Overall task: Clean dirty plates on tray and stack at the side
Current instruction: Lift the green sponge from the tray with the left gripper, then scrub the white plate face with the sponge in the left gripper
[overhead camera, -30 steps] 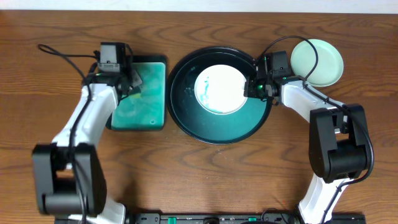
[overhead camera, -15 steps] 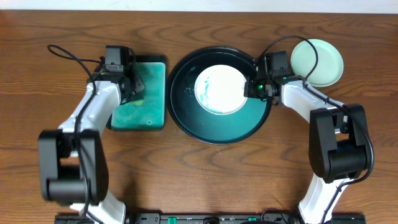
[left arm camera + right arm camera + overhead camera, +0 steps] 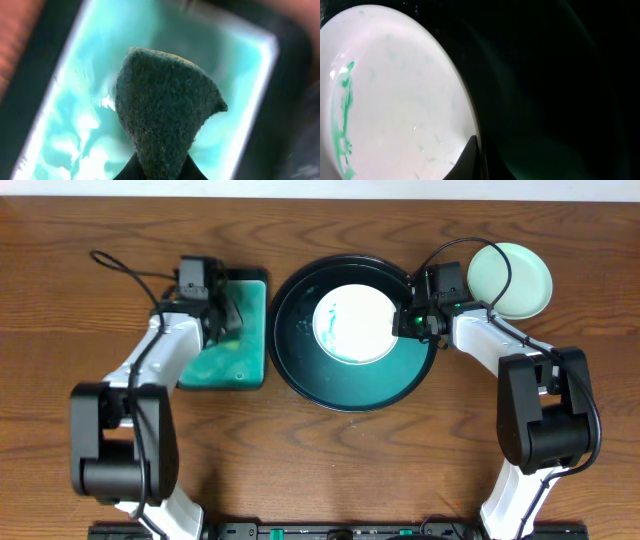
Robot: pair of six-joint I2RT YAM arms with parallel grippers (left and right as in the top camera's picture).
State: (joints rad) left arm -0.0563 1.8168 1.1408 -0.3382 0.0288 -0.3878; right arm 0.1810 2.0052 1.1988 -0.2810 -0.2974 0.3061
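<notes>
My left arm (image 3: pixel 150 370) and my right arm (image 3: pixel 485 340) look the same. Each one has long white parts with smooth, rounded shells. Big black round joints sit in between them. The biggest black joints are partway along, with white parts between them and the black bar (image 3: pixel 330 532) that both arms grow from. My left gripper (image 3: pixel 220 318) and my right gripper (image 3: pixel 407 320) are black and boxy. A thin black left cable (image 3: pixel 125 268) makes a loop by one wrist. A right cable (image 3: pixel 470 245) curls by the other. Up close, my fingertips look dark.
</notes>
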